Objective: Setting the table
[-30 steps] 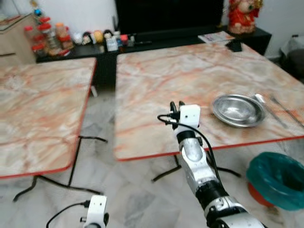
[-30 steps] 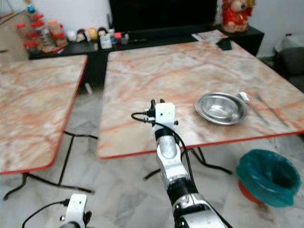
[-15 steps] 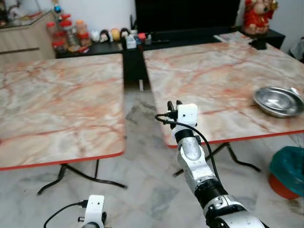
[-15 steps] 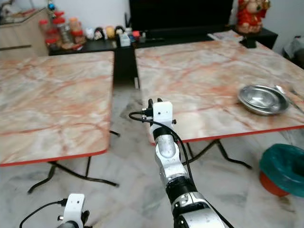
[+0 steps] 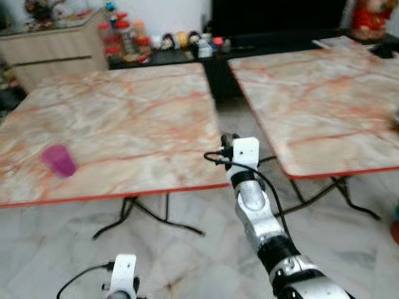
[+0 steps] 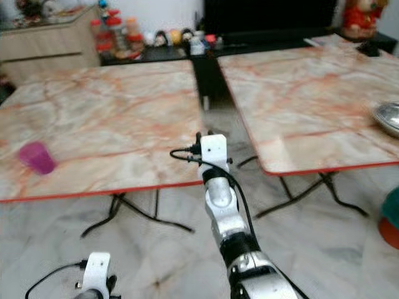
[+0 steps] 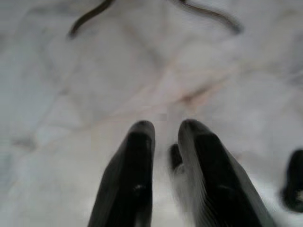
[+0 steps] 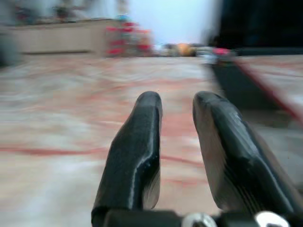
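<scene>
Near the middle of the left table's (image 5: 124,118) front edge stands a small purple cup (image 5: 59,161), translucent and unlabelled. The right gripper (image 8: 176,106) hangs before that table's front edge, jaws narrowly apart and empty. The left gripper (image 7: 165,135) hangs low over the floor (image 7: 71,94), jaws likewise narrow.

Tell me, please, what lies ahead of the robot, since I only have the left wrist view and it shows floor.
Observer: A marble table stands ahead on the left, with a purple cup near its front edge.
Operator: Thank you. Is there a second table?
Observer: Yes, another marble table stands to the right, across a gap.
Operator: And where is the right gripper?
Observer: The right gripper is raised at the left table's front right corner, fingers slightly apart, holding nothing.
</scene>
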### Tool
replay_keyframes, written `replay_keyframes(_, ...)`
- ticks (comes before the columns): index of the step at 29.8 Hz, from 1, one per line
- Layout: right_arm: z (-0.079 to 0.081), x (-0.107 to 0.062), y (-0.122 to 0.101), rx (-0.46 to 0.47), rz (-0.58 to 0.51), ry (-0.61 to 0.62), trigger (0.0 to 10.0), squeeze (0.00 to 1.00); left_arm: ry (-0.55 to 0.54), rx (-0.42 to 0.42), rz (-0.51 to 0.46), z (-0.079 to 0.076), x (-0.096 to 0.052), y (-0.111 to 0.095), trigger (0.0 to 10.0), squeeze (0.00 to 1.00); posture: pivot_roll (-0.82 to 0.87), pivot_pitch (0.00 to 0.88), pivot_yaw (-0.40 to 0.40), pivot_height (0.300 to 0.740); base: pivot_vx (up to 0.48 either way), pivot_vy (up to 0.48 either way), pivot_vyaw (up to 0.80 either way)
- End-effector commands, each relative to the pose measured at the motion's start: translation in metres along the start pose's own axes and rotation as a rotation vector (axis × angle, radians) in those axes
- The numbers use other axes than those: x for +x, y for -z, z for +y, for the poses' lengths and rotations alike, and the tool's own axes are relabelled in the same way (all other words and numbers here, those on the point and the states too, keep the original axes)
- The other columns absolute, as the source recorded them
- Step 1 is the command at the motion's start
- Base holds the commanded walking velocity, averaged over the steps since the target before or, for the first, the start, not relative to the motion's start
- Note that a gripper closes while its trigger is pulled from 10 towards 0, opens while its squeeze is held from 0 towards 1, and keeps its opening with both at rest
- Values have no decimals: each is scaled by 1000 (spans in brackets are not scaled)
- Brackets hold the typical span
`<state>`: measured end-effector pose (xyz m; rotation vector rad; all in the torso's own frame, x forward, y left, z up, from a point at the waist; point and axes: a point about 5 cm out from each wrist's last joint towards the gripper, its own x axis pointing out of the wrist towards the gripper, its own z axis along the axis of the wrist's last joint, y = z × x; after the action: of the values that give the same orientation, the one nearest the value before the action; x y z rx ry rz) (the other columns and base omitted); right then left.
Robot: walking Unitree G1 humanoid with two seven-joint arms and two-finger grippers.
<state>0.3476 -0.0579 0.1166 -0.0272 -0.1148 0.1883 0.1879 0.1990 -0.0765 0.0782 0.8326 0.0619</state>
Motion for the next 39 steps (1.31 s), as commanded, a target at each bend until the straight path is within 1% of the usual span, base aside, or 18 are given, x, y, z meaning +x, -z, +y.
replay_keyframes(1,-1,4,-7,9,-18,8,10000,0,-2,0,2,-1,1,-2,10000,0,10,0,55,740,0,480,0)
replay_keyframes(20,-2,4,-5,-9,-9,10,10000,0,-2,3,5,-1,1,-1,10000,0,13,0,56,740,0,480,0)
replay_keyframes(30,-4,5,-6,-2,-8,15,10000,0,1,2,-1,-2,1,-3,10000,0,13,0,53,740,0,456,0)
replay_keyframes(32,-5,4,-3,2,5,19,10000,0,0,11,-5,-3,1,-3,10000,0,13,0,52,740,0,0,0)
replay_keyframes(36,-11,-1,11,26,70,45,10000,0,-4,12,-9,-2,1,-4,10000,0,16,0,51,740,0,0,0)
replay_keyframes(39,-14,-6,20,16,103,44,10000,0,-7,10,-10,-2,1,-4,10000,0,14,0,51,740,0,0,0)
